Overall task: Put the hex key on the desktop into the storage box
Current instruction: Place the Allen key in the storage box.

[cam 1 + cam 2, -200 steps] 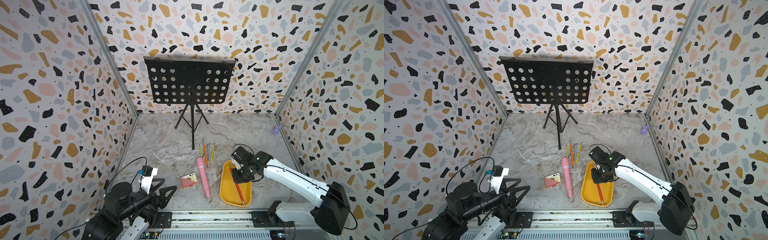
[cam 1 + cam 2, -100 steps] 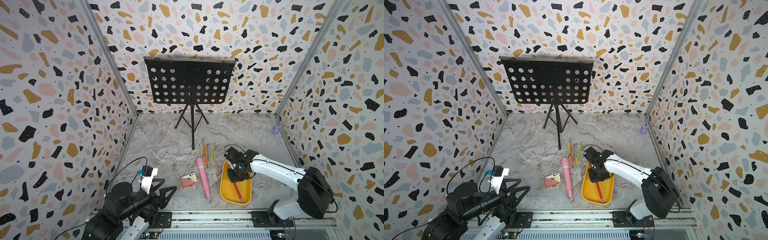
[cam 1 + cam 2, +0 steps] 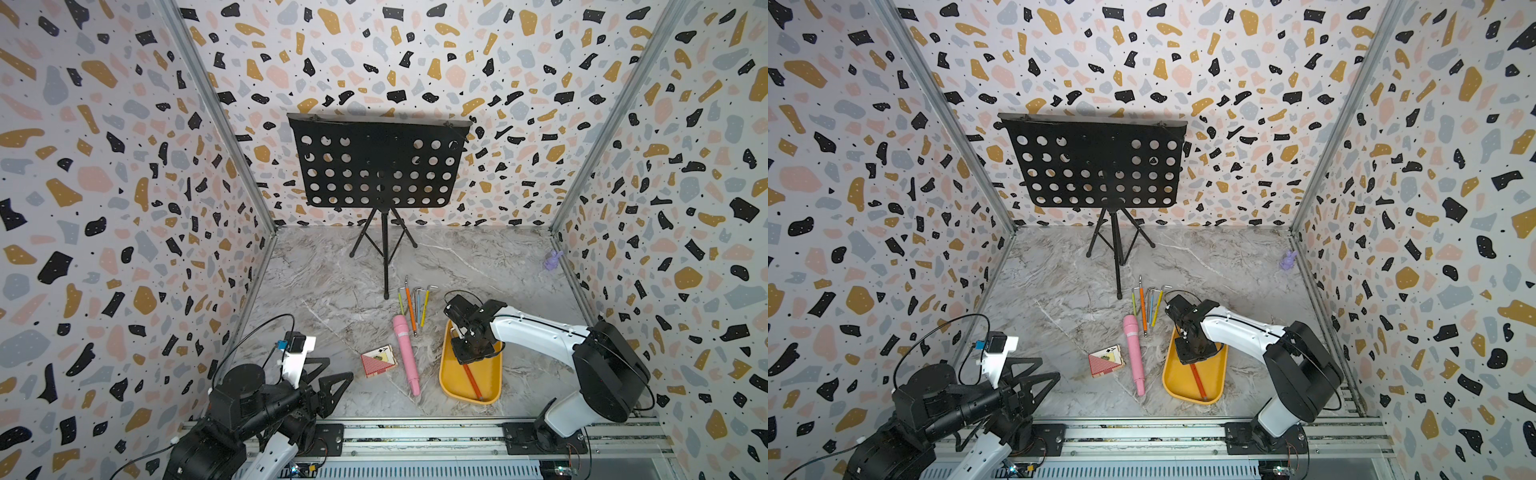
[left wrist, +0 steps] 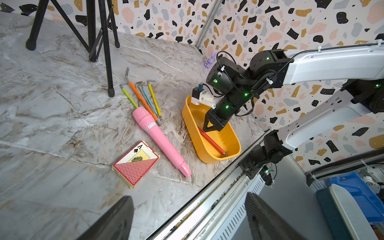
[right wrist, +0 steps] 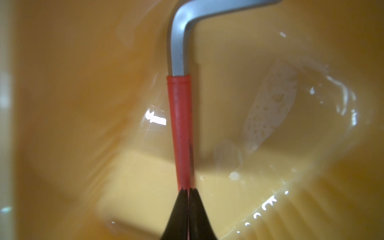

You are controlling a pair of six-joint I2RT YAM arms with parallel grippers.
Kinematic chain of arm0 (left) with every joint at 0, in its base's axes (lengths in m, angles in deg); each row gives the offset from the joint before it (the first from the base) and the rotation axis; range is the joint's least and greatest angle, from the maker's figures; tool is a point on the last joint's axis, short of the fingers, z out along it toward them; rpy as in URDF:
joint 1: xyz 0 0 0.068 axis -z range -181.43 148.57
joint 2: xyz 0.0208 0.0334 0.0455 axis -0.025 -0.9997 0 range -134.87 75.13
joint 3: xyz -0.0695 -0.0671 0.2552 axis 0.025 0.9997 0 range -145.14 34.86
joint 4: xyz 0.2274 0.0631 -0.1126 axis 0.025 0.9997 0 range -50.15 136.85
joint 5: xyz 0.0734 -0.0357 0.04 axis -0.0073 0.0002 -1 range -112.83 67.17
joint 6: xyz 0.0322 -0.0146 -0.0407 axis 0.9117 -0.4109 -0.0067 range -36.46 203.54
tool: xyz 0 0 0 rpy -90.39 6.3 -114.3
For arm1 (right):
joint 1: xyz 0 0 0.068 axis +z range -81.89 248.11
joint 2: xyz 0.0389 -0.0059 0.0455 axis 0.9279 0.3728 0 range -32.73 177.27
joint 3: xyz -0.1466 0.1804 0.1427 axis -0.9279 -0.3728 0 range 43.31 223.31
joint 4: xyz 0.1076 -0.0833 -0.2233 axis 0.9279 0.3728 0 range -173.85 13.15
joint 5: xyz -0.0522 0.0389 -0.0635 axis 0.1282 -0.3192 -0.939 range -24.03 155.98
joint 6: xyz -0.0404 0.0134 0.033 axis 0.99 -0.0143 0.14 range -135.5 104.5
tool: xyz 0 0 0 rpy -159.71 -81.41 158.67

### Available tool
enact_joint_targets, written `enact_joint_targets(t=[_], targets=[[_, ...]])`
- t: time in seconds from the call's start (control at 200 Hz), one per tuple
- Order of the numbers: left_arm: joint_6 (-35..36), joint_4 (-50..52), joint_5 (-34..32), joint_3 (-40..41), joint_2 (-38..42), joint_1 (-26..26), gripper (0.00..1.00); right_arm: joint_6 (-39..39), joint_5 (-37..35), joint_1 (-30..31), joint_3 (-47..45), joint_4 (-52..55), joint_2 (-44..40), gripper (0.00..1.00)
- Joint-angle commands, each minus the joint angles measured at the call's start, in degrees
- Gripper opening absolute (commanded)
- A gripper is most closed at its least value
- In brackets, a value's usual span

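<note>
Above the desktop (image 3: pixel 332 299), my right gripper (image 4: pixel 204 130) has edged along the storage box (image 4: pixel 207 154), still clamped on the red hex key (image 4: pixel 212 142); release comes next.

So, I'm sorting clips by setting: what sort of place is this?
Probably a staged robot test booth: printed terrazzo walls box in a marble-patterned desktop, with a metal mounting rail along its front edge.
</note>
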Motion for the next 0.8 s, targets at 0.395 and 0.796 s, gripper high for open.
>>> enact_joint_targets(t=[0.395,0.796], targets=[[0.74,-0.82,-1.21,-1.01,-0.97,0.17,0.88,-4.74,-1.17,-0.22,3.19,4.85,-9.50,0.37],[0.34,-0.46,-2.54,-0.96,-1.81,0.14,0.88,-8.98,-3.65,-0.09,24.87,8.99,-1.15,0.39]])
